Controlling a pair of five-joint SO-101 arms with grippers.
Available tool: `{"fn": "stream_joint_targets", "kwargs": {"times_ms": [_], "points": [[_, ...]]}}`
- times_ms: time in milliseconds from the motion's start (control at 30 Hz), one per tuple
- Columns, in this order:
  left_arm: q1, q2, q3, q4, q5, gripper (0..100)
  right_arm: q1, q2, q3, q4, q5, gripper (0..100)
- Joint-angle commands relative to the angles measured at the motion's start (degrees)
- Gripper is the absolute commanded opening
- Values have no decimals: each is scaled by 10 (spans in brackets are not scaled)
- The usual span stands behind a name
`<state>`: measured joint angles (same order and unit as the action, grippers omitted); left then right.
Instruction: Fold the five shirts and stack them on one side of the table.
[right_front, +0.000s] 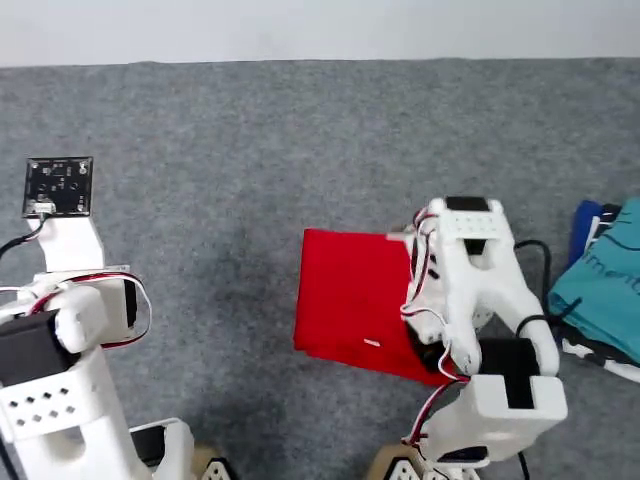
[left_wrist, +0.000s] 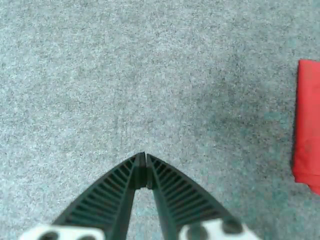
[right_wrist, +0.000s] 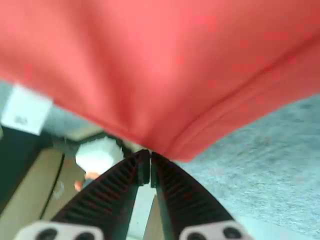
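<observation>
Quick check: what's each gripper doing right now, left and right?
Left gripper: jaws closed, holding nothing.
Right gripper: jaws closed on the edge of the red shirt.

Red shirt (right_front: 350, 300) folded rectangular, middle of surface (right_front: 220, 150), white tag (right_front: 371, 343) near front edge, one corner pinched in right tool (right_wrist: 150, 157). Teal shirt (right_front: 605, 285) crumpled atop dark blue garment (right_front: 585, 225), right edge.

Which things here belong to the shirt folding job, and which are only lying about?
For the job: red shirt, pinched in the shut right hand; teal shirt and a dark blue garment, heaped at the table's edge.
Only there: grey table; the left hand, shut on nothing, held above it.
</observation>
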<state>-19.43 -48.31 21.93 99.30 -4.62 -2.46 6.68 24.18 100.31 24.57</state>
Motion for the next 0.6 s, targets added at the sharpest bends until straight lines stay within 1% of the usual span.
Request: {"fn": "stream_joint_targets", "kwargs": {"times_ms": [0, 133, 267, 467, 500, 567], "points": [[-4, -7, -2, 12, -19, 5, 10, -29, -1, 25, 14, 9], [-4, -7, -2, 12, -57, 5, 6, -93, -37, 25, -5, 9], [-4, -8, -3, 12, -60, 5, -20, -167, -98, 23, -15, 9], [-4, -8, -3, 12, -57, 5, -124, -186, -110, -15, -18, 9], [-4, -8, -3, 12, -56, 5, -142, -180, -110, -22, -32, 9], [-4, -8, -3, 12, -56, 5, -172, -163, -110, -45, -82, 11]]}}
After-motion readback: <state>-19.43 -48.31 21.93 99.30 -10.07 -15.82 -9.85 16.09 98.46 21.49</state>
